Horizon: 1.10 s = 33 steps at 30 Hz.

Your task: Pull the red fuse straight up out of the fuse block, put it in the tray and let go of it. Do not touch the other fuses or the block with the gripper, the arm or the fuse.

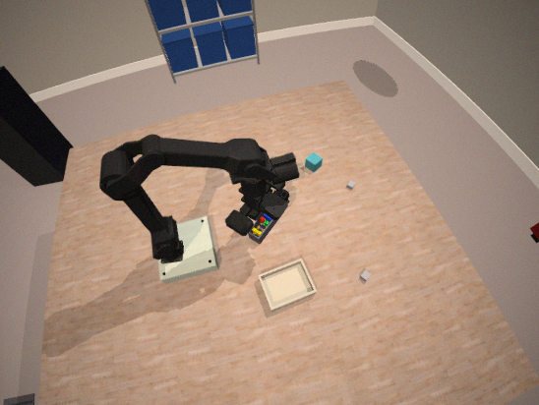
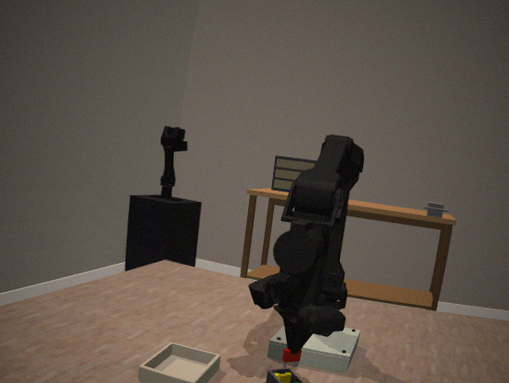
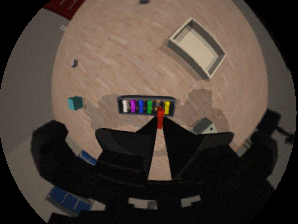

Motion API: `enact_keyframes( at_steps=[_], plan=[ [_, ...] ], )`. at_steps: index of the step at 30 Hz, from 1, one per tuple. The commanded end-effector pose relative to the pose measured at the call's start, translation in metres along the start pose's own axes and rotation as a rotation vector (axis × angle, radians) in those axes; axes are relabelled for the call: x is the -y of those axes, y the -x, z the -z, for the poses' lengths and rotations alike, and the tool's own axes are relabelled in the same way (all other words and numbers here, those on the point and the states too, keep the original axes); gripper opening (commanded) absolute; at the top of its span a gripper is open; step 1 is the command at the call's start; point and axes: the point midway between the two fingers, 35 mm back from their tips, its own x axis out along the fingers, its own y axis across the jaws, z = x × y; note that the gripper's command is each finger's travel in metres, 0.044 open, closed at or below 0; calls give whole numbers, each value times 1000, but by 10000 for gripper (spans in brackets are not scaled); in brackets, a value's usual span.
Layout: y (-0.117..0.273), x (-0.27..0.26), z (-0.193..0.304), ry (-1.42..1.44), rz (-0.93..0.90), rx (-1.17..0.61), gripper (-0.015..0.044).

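Note:
The red fuse [image 1: 262, 219] [image 2: 292, 355] [image 3: 160, 119] is between the fingertips of my gripper [image 2: 293, 349] [image 3: 159, 119], which is shut on it. In the exterior view the fuse hangs upright, its prongs showing above the fuse block [image 2: 269, 376] [image 1: 255, 240] [image 3: 120, 107]. The wrist view shows white, magenta, blue, green and yellow fuses in the block, with a gap between the green fuse [image 3: 149, 106] and the yellow fuse [image 3: 167, 107] [image 2: 282, 376] [image 1: 257, 231]. The beige tray [image 1: 264, 296] [image 2: 150, 378] [image 3: 217, 66] stands apart from the block and holds nothing.
A pale green base box [image 1: 199, 246] [image 2: 325, 358] stands by the arm's foot. A teal cube [image 1: 314, 162] [image 3: 75, 103] lies beyond the gripper. Two small grey cubes [image 1: 350, 185] [image 1: 365, 275] lie off to the right in the top view.

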Motion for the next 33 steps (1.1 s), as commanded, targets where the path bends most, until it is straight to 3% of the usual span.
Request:
enact_keyframes(
  at_steps=[1, 33],
  plan=[
    [3, 1, -3, 3, 1, 4, 0],
    [6, 99, -156, 3, 11, 18, 0]
  ],
)
